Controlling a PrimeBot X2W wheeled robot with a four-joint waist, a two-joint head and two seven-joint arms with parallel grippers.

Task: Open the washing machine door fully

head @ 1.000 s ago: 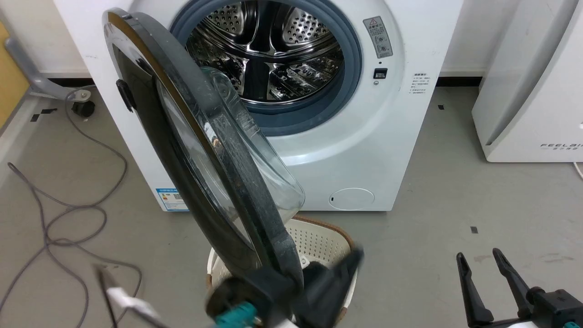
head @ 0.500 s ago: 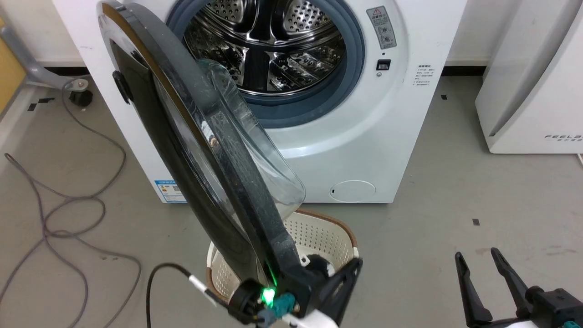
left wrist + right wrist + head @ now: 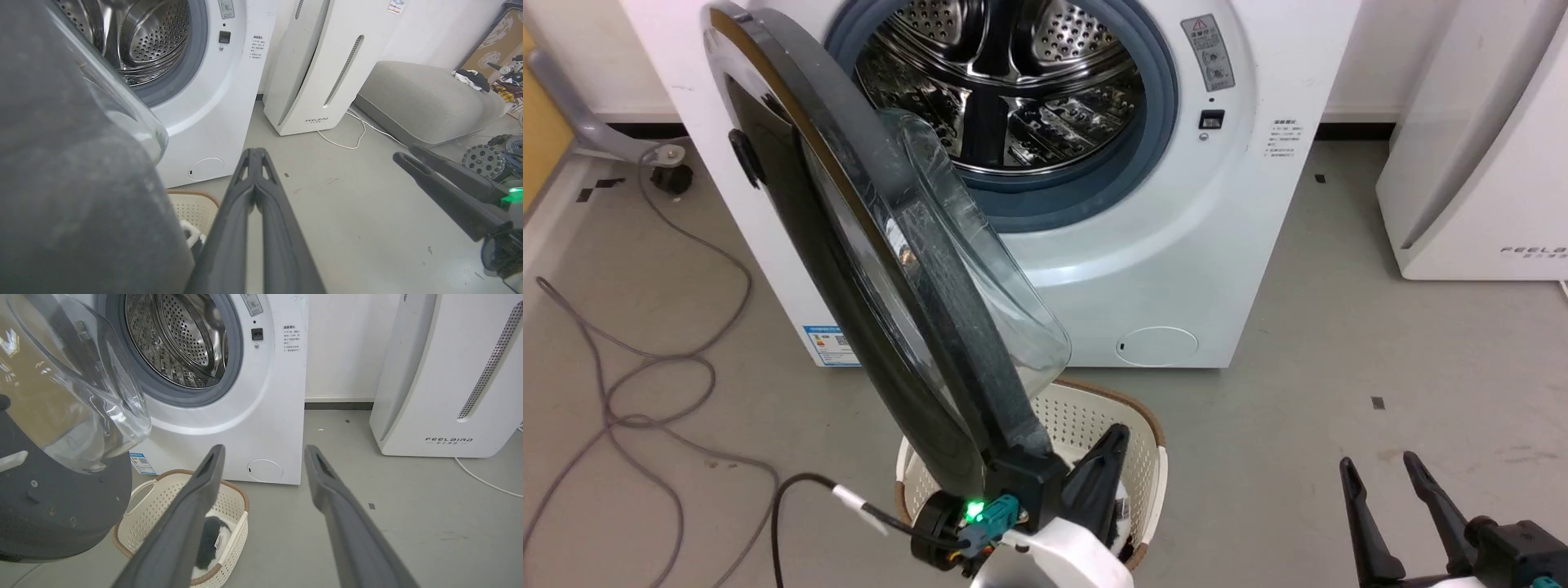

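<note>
The washing machine (image 3: pixel 1176 269) stands white with its steel drum mouth (image 3: pixel 1013 90) uncovered. The washing machine door (image 3: pixel 849 269) is swung out towards me and seen nearly edge-on, its clear glass bowl (image 3: pixel 980 278) bulging to the right. My left gripper (image 3: pixel 1117 434) is shut, with nothing between its fingers, just right of the door's lower inner rim; whether it touches the rim is unclear. In the left wrist view the shut left gripper (image 3: pixel 255 152) lies beside the matte rim of the door (image 3: pixel 61 183). My right gripper (image 3: pixel 1376 467) hangs open at the lower right, apart from the door (image 3: pixel 61 396).
A cream laundry basket (image 3: pixel 1147 433) with something dark inside sits on the floor below the door. A white FEELBIRD appliance (image 3: pixel 1478 163) stands at the right. Grey cables (image 3: pixel 645 384) loop over the floor at the left. Bare grey floor lies around the right gripper.
My left gripper's fingers have swung from pointing right to pointing more upward, nearer the door's lower rim. The door's angle looks about the same. The right gripper has stayed put.
</note>
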